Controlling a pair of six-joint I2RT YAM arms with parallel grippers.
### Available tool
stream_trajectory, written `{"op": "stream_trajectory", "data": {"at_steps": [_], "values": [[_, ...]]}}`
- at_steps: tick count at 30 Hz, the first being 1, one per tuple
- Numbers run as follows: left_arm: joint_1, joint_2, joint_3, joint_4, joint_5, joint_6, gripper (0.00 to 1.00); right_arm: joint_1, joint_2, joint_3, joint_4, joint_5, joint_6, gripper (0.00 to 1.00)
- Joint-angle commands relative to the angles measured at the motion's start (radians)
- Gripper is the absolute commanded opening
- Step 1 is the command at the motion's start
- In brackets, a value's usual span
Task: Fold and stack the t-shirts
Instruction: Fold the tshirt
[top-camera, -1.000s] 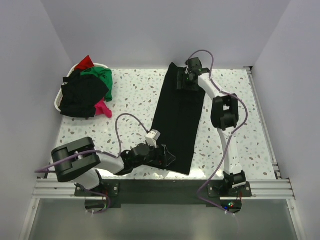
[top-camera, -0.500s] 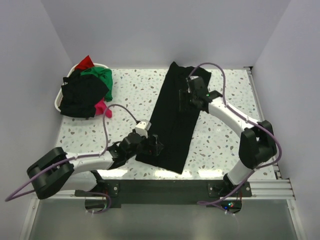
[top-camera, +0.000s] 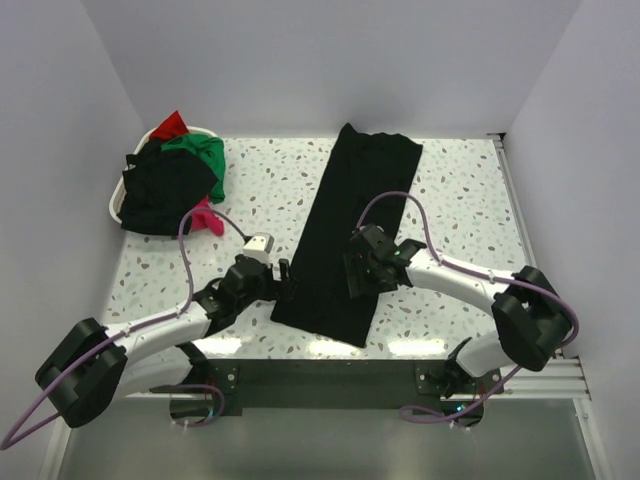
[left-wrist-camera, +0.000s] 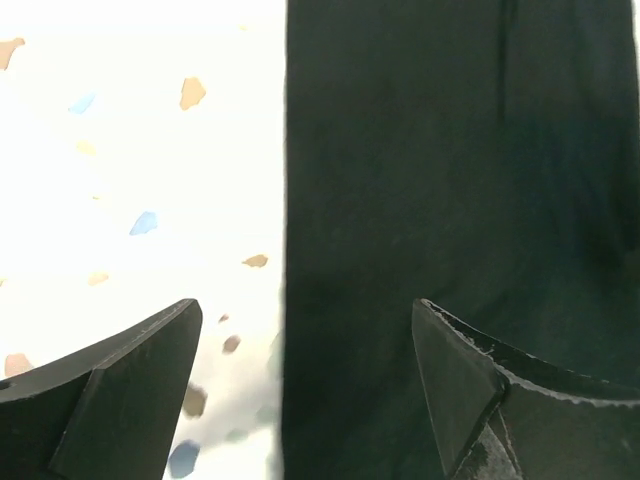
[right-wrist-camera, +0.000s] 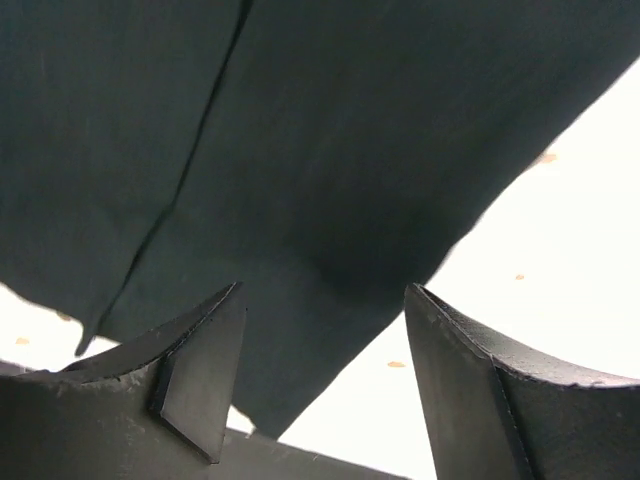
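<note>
Between your two pincers lies the black t-shirt (top-camera: 350, 230). It's folded into a long narrow strip, flat on the speckled table (top-camera: 460, 200), running diagonally from the far side down toward the arm bases.

Your left pincer (top-camera: 287, 282) sits low at the strip's left long edge, close to its near end. Jaws are spread wide with nothing in them. On its wrist view you see the shirt's edge running straight through the gap, one finger over bare table and the other over cloth. I can't tell if the tips touch the surface.

Your right pincer (top-camera: 353, 272) is over the strip itself, directly across from the left one and nearer the right long edge. Its jaws are apart too, not clamped on anything. Its wrist view gives you black cloth filling the gap, with a fold line (right-wrist-camera: 170, 210) running along it and bare table off to one side.

The strip's far end lies well beyond both pincers, with nothing on it.

Well off to the far left of your left pincer is the white basket (top-camera: 113, 205), heaped with more tees:
- black shirt (top-camera: 160, 195) draped over the rim
- green shirt (top-camera: 200, 155) behind it
- red shirt (top-camera: 172, 125) at the far rim
- pink shirt (top-camera: 207, 218) poking out on the side nearest the pincer
</note>
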Motion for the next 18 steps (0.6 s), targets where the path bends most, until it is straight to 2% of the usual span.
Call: {"op": "stream_trajectory", "data": {"at_steps": [1, 9, 18], "values": [[0.012, -0.034, -0.006, -0.07, -0.027, 0.03, 0.9, 0.061, -0.053, -0.042, -0.018, -0.039, 0.11, 0.68], [0.02, -0.071, 0.002, -0.121, -0.026, 0.05, 0.9, 0.13, -0.125, -0.128, -0.088, -0.082, 0.166, 0.62], [0.022, -0.054, 0.017, -0.15, 0.022, 0.047, 0.91, 0.211, -0.14, -0.241, -0.007, -0.191, 0.249, 0.54]]}}
